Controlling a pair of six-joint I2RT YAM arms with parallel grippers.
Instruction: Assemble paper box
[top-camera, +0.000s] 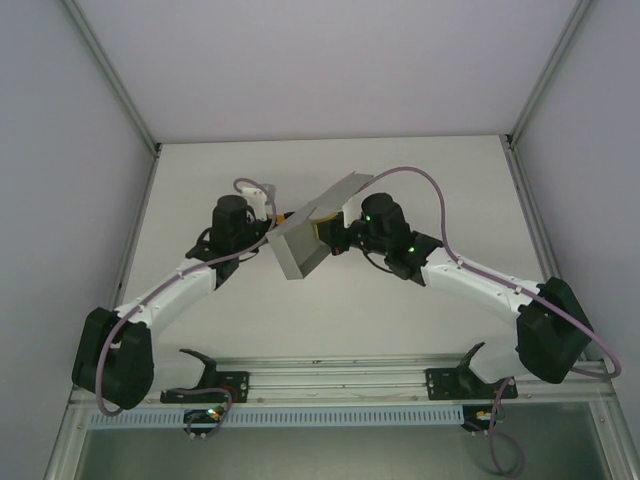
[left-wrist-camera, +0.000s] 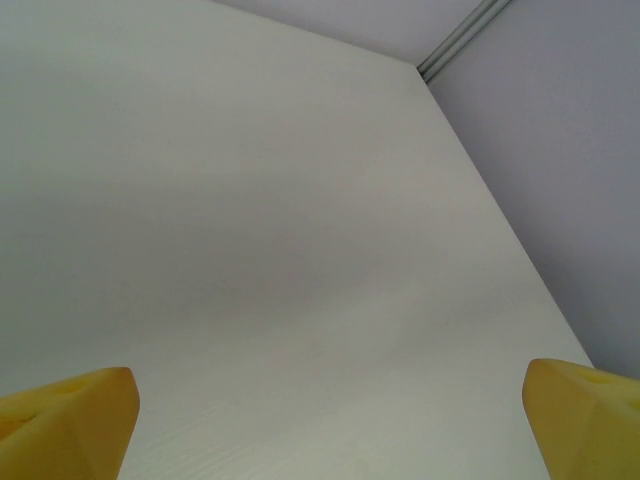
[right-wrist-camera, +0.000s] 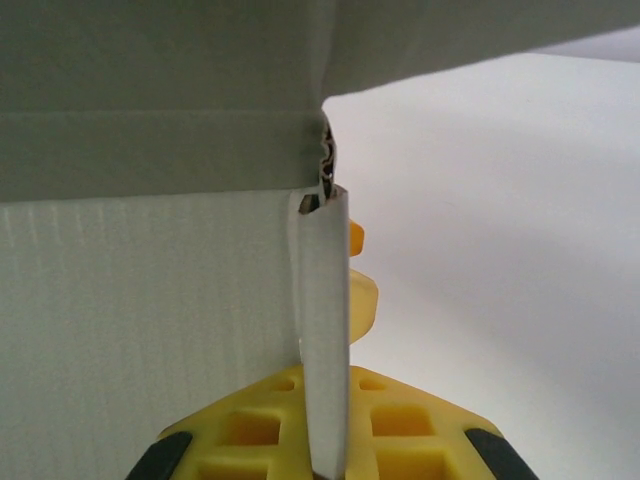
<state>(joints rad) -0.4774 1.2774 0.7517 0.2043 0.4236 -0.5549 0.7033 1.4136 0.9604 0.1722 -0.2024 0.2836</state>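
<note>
Right over the middle of the white table (top-camera: 420, 300) sits the action: the plain grey thin cardboard paper box (top-camera: 305, 240), partly folded, one broad panel facing the camera and a flap angling up and away toward the back. It sits between the two wrists. Its underside is clear of the table, the box held up in the air.

The right gripper (top-camera: 328, 236) comes in from the right side of the box, and the wrist camera shows it best. The right gripper (right-wrist-camera: 325, 435) has its yellow fingers (right-wrist-camera: 250, 440) pinched tight on a thin upright cardboard wall, seen edge-on, running straight up between them. To the left of that wall the grey panel of the box (right-wrist-camera: 150, 300) fills the view, with a folded layer across the top.

Over on the other side, the left gripper (top-camera: 277, 214) is just beside the box's left edge. From its own camera, the left gripper (left-wrist-camera: 325, 425) has its jaws spread wide, with one yellow fingertip (left-wrist-camera: 70, 420) low in each corner. Between them is just bare white tabletop (left-wrist-camera: 300, 250).
</note>
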